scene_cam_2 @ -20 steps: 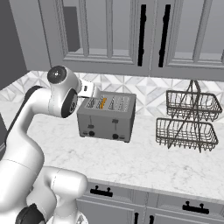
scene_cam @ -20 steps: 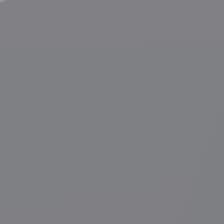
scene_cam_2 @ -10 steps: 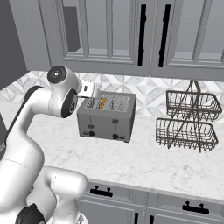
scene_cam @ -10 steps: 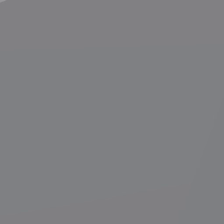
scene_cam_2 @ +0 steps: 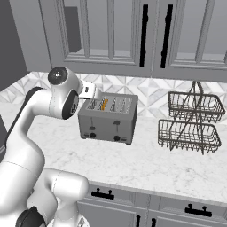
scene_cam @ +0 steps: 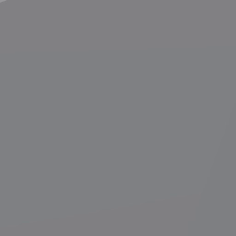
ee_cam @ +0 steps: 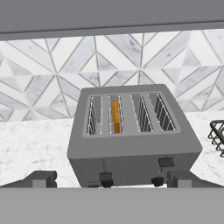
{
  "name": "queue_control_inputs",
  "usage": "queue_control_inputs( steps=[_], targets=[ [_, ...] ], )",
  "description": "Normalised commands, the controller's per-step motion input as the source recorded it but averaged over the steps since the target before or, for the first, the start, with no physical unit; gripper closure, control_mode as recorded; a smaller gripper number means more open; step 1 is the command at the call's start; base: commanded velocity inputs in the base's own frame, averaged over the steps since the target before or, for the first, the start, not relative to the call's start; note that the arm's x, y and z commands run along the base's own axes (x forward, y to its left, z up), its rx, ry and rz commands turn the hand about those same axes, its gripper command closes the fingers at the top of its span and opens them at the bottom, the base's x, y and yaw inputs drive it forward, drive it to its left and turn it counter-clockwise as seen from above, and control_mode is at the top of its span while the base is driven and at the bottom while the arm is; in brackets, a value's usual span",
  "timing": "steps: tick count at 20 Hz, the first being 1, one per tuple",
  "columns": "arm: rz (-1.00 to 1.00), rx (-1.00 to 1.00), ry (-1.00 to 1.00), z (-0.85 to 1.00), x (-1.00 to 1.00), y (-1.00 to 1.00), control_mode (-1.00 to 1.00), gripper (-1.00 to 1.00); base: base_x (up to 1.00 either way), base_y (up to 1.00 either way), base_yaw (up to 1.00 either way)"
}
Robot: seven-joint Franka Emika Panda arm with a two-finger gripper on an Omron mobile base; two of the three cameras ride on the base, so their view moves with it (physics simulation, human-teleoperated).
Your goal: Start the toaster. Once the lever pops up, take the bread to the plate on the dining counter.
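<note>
A grey four-slot toaster (ee_cam: 131, 144) (scene_cam_2: 108, 118) stands on the white marble wall counter (scene_cam_2: 146, 164), against the tiled backsplash. The bread (ee_cam: 115, 116) (scene_cam_2: 104, 104) stands on edge in the second slot from the left, its golden crust showing. On the toaster's front, the left lever (ee_cam: 105, 176) sits lower than the right lever (ee_cam: 166, 162). My gripper (ee_cam: 111, 179) is open just in front of and above the toaster's front face, one fingertip on each side, holding nothing. The plate and the dining counter are out of view.
A two-tier dark wire basket rack (scene_cam_2: 191, 122) stands on the counter to the right of the toaster. Grey wall cabinets with black handles (scene_cam_2: 143, 35) hang above. Drawers with black handles (scene_cam_2: 102, 193) run under the counter's front edge.
</note>
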Motion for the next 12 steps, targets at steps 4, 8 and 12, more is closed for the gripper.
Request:
queue_control_inputs(
  steps=[4, 8, 12],
  targets=[
    [0.0, 0.0, 0.0, 0.0, 0.0, 0.0, -1.0, -1.0, 0.0, 0.0, 0.0],
    [0.0, 0.0, 0.0, 0.0, 0.0, 0.0, -1.0, -1.0, 0.0, 0.0, 0.0],
    [0.0, 0.0, 0.0, 0.0, 0.0, 0.0, -1.0, -1.0, 0.0, 0.0, 0.0]
  ],
)
